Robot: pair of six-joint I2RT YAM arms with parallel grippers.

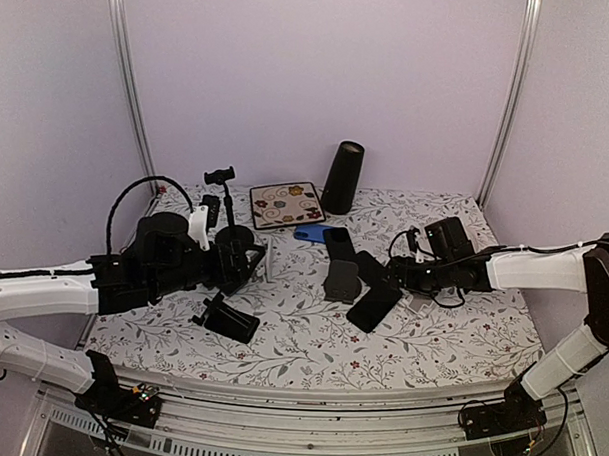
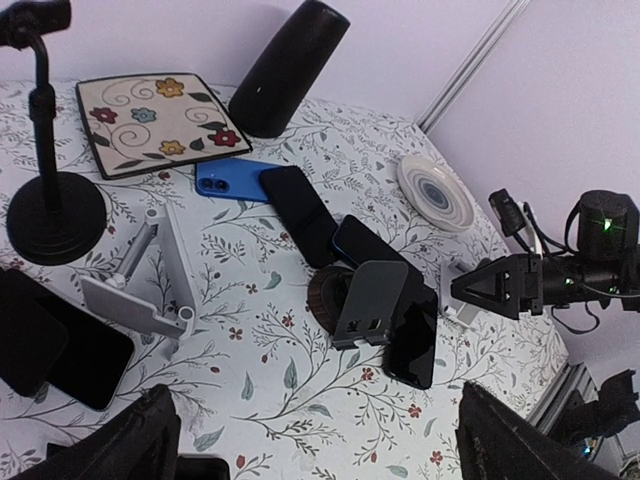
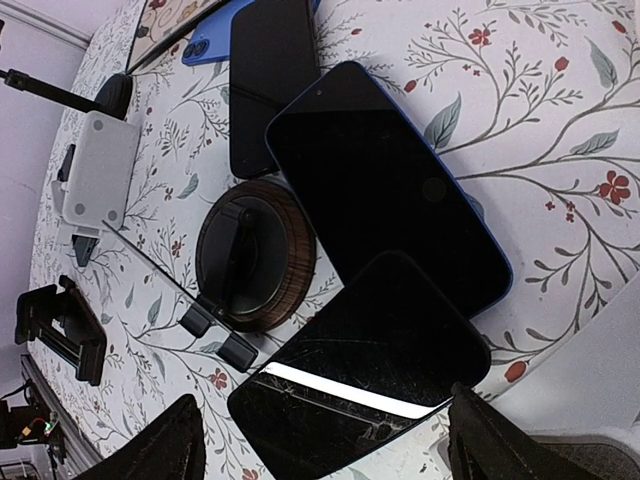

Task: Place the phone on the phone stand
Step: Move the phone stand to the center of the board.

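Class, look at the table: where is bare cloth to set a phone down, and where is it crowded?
Free: the near strip of the table, from the black clamp holder rightwards, in front of the phone stand. Crowded: the middle, where phones overlap around that stand, back to the patterned tile.

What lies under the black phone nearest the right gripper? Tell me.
The black phone overlaps a corner of the blue-edged phone, hiding that corner. Its rest covers the flowered tablecloth; anything else beneath is hidden.
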